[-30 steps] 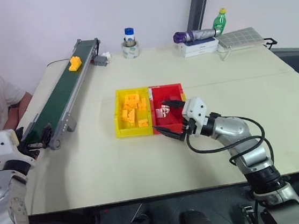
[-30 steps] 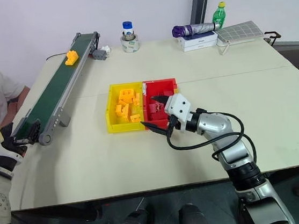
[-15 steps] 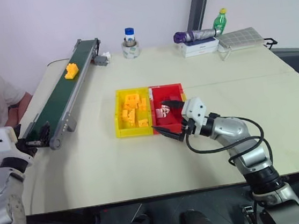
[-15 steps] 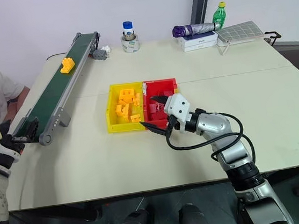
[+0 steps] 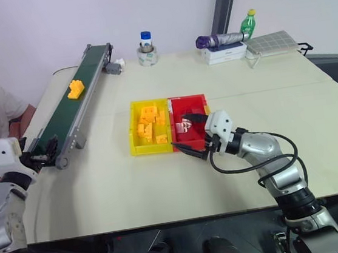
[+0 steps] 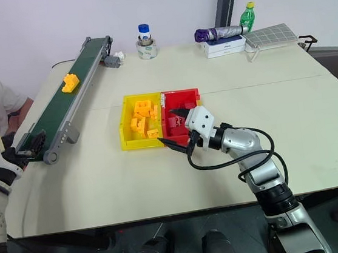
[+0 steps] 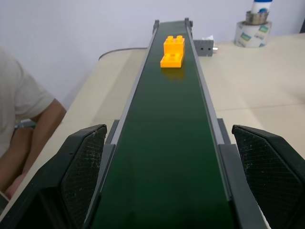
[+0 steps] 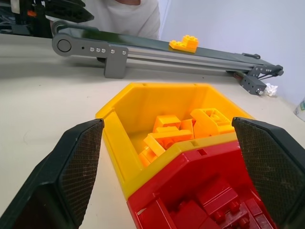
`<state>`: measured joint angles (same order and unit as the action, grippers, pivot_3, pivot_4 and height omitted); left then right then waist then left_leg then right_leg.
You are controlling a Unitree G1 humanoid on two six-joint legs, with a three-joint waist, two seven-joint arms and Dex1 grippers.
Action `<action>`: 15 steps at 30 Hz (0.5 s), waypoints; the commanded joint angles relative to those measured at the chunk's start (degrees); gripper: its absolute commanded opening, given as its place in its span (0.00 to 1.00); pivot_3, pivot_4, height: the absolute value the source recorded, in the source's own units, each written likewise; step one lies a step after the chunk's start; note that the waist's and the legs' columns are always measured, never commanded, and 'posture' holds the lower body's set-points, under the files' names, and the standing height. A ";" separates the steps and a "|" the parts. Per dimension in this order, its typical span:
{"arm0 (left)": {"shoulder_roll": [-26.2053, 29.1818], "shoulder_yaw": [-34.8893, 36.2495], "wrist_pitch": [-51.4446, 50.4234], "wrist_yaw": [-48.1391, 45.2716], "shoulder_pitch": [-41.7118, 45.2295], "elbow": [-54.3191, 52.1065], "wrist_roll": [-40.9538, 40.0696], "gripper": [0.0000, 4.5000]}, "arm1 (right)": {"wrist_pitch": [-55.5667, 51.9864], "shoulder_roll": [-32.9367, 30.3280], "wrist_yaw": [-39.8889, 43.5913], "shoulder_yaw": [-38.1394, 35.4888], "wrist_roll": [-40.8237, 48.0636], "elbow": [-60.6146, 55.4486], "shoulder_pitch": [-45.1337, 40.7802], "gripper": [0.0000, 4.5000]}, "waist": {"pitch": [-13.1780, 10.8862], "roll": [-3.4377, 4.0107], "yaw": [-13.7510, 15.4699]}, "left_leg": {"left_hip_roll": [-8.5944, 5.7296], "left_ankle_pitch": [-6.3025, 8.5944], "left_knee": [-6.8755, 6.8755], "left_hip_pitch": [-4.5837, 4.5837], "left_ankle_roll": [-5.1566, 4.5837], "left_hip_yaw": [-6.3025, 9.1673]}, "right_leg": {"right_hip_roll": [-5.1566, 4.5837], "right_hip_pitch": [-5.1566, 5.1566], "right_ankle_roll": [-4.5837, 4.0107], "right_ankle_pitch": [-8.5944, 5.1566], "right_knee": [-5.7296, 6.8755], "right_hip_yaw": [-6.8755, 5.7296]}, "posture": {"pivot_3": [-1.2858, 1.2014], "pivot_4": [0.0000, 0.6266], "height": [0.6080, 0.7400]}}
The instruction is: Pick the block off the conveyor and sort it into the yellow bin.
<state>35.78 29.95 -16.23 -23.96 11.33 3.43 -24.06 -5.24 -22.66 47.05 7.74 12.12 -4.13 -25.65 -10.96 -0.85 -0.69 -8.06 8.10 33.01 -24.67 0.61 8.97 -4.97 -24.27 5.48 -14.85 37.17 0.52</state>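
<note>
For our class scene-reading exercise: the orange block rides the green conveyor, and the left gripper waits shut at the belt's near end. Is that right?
Not quite. The left gripper waits open, not shut; the left wrist view shows its fingers standing wide on either side of the conveyor. The block does ride the belt, farther up.

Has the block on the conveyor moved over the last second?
Yes. The block has travelled down the conveyor, away from the motor end and toward the open left tool waiting at the near end.
</note>
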 commanded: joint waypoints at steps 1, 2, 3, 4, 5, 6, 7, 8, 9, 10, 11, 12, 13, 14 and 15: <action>3.39 -0.20 -2.66 -0.41 3.40 0.15 0.00 0.99 | 0.98 0.49 -0.07 -0.07 0.37 -1.07 -0.78 1.00 | 0.00 0.00 0.00 | 0.00 0.00 0.00 0.00 0.00 0.00 | 0.00 0.00 0.00 0.00 0.00 0.00 | 0.52 0.24 1.00; 4.41 -0.91 -3.42 -0.73 4.54 1.11 0.55 0.99 | 0.99 0.62 -0.12 -0.05 0.39 -1.05 -0.77 1.00 | 0.00 0.00 0.01 | 0.00 0.00 0.00 0.00 0.00 0.00 | 0.00 0.00 0.00 0.00 0.00 0.00 | 0.52 0.24 1.00; 5.37 -1.56 -5.04 -0.95 5.80 2.17 0.72 0.99 | 0.99 0.75 -0.19 0.03 0.32 -1.03 -0.79 1.00 | 0.00 0.00 0.08 | 0.00 0.00 0.00 0.00 0.00 0.00 | 0.00 0.00 0.00 0.00 0.00 0.00 | 0.52 0.24 1.00; 6.93 -3.46 -4.50 -2.16 7.07 3.46 2.37 0.99 | 0.98 0.92 -0.28 0.09 0.30 -1.01 -0.84 1.00 | 0.00 0.00 0.08 | 0.00 0.00 0.00 0.00 0.00 0.00 | 0.00 0.01 0.00 0.00 0.00 0.00 | 0.52 0.24 1.00; 7.89 -4.59 -5.21 -3.07 8.67 4.61 2.63 0.99 | 1.00 1.08 -0.36 0.17 0.23 -0.99 -0.87 1.00 | 0.00 0.00 0.04 | 0.00 0.00 0.00 0.00 0.00 -0.01 | 0.00 0.01 0.00 0.00 0.00 0.00 | 0.52 0.24 1.00; 8.50 -5.20 -6.43 -3.78 10.39 5.81 2.25 0.99 | 1.02 1.21 -0.42 0.22 0.15 -0.96 -0.90 1.00 | 0.00 0.00 0.07 | 0.00 0.00 0.00 0.00 0.00 0.00 | 0.00 0.01 0.00 0.00 0.00 0.00 | 0.52 0.24 1.00; 9.31 -6.29 -6.51 -4.65 12.03 7.44 2.71 0.99 | 1.06 1.31 -0.46 0.21 0.12 -0.91 -0.90 1.00 | 0.00 0.00 0.05 | -0.01 0.00 0.00 0.00 0.00 0.00 | 0.00 0.00 0.01 0.01 0.00 -0.01 | 0.52 0.24 1.00; 9.92 -7.26 -6.34 -5.46 13.46 9.07 3.35 0.99 | 1.11 1.37 -0.48 0.20 0.05 -0.86 -0.87 1.00 | 0.00 0.00 0.03 | -0.01 0.00 0.00 0.00 0.00 0.00 | 0.01 -0.01 0.01 0.01 0.00 -0.01 | 0.52 0.24 1.00; 10.25 -7.91 -7.11 -5.96 15.19 11.00 3.39 0.99 | 1.11 1.42 -0.51 0.18 0.03 -0.86 -0.85 1.00 | 0.00 0.00 0.00 | -0.01 0.00 0.00 0.00 0.00 0.00 | 0.02 -0.01 0.01 0.01 0.00 -0.01 | 0.52 0.24 1.00; 10.54 -8.53 -7.85 -6.34 16.82 12.92 3.53 0.99 | 1.07 1.45 -0.56 0.15 0.02 -0.89 -0.83 1.00 | 0.00 0.00 -0.01 | -0.01 0.00 0.00 0.00 0.00 -0.01 | 0.01 -0.01 0.02 0.01 0.00 -0.01 | 0.52 0.24 1.00; 10.86 -9.31 -7.49 -7.03 18.21 14.65 4.01 0.99 | 1.04 1.43 -0.60 0.13 -0.01 -0.96 -0.79 1.00 | 0.00 0.00 -0.02 | -0.01 0.00 0.00 0.00 0.00 -0.01 | 0.02 -0.02 0.02 0.02 0.00 -0.01 | 0.52 0.24 1.00; 11.17 -9.97 -7.27 -7.86 19.93 16.56 4.30 0.99 | 0.99 1.38 -0.64 0.10 0.00 -1.07 -0.73 1.00 | 0.00 0.00 -0.16 | -0.01 0.00 -0.01 0.00 0.00 0.00 | 0.02 -0.02 0.03 0.02 0.00 -0.01 | 0.52 0.24 1.00; 11.37 -10.41 -7.31 -8.40 21.64 18.43 4.61 0.99 | 0.95 1.33 -0.68 0.04 0.03 -1.17 -0.66 1.00 | 0.00 0.00 -0.19 | -0.01 0.00 -0.02 0.00 0.00 -0.01 | 0.02 -0.04 0.06 0.03 0.00 0.00 | 0.52 0.24 1.00; 11.58 -11.04 -7.07 -8.43 23.50 20.68 5.37 0.99 | 0.93 1.24 -0.73 0.03 0.01 -1.27 -0.53 1.00 | 0.00 0.00 -0.14 | -0.01 0.00 -0.02 0.00 0.00 -0.01 | 0.02 -0.05 0.14 0.08 0.00 -0.01 | 0.52 0.24 1.00; 11.71 -11.59 -7.12 -8.59 25.06 22.64 5.86 0.99 | 0.90 1.17 -0.81 0.04 -0.03 -1.38 -0.41 1.00 | 0.00 0.00 -0.14 | -0.01 0.00 -0.02 0.00 0.00 0.00 | 0.03 -0.05 0.18 0.10 0.01 -0.01 | 0.52 0.24 1.00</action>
<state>45.50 18.53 -23.77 -32.17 34.06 24.37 -19.19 -5.04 -21.44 46.50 8.21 11.91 -4.01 -25.66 -10.96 -0.85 -0.83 -8.06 8.10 32.98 -24.67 0.61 8.98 -4.93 -24.32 5.67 -14.74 37.18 0.50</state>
